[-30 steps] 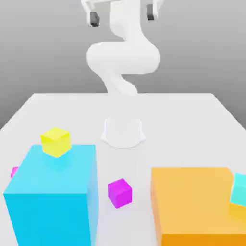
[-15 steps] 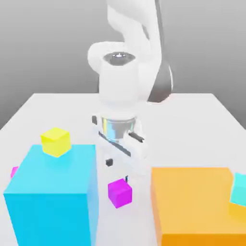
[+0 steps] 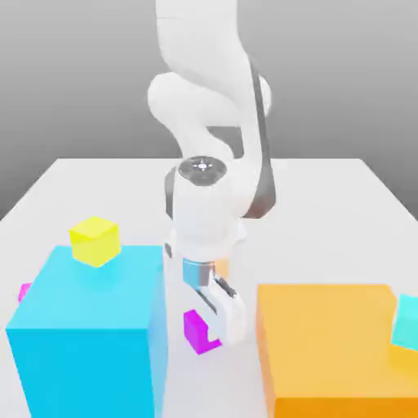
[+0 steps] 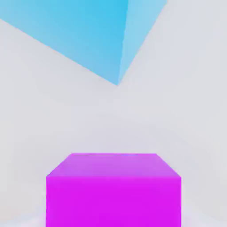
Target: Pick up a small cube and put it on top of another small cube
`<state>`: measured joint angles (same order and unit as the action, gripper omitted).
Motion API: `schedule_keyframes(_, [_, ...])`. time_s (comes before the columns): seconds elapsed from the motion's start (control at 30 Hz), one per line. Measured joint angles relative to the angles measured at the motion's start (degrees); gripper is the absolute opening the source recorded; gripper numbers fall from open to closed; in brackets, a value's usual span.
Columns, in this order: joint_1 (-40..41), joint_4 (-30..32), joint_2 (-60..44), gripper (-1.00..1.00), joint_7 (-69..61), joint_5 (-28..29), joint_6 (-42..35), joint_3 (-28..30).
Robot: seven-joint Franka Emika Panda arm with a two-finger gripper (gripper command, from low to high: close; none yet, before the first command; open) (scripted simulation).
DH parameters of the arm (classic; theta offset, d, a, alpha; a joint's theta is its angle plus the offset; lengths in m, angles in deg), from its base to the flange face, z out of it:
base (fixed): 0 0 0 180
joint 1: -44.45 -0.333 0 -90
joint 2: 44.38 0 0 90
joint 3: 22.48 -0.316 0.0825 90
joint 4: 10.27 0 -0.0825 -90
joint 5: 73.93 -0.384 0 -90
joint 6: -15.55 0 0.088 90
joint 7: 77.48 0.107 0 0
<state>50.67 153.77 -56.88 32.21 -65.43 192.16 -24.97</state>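
The small cube point(image 3: 196, 329), plain magenta, rests on the white table between the big cyan block point(image 3: 90, 326) and the big orange block point(image 3: 335, 347). My gripper point(image 3: 211, 333) has come straight down over it and is shut on it, and the hand hides the cube's right side. In the hand view the small cube point(image 4: 113, 190) sits close in front, with a corner of the big cyan block point(image 4: 93, 35) beyond it. Another small magenta cube point(image 3: 24, 291) peeks out behind the cyan block at the exterior view's left.
A small yellow cube point(image 3: 95, 240) sits on top of the cyan block. A small cyan cube point(image 3: 406, 322) rests at the orange block's right edge. The two big blocks flank the gripper closely. The white table point(image 3: 326, 204) stretches back behind the arm.
The arm came down from high above the table to the small magenta cube. Its fingers, wide apart earlier, have closed around the cube.
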Motion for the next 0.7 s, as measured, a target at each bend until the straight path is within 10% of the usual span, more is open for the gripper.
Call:
schedule_keyframes(0.27, [1.38,1.53,13.50,-1.00,-8.91,-9.39,-11.79,-3.58])
schedule_keyframes(0.7, [0.67,-17.96,27.08,-1.00,-26.46,-8.18,-38.14,-0.22])
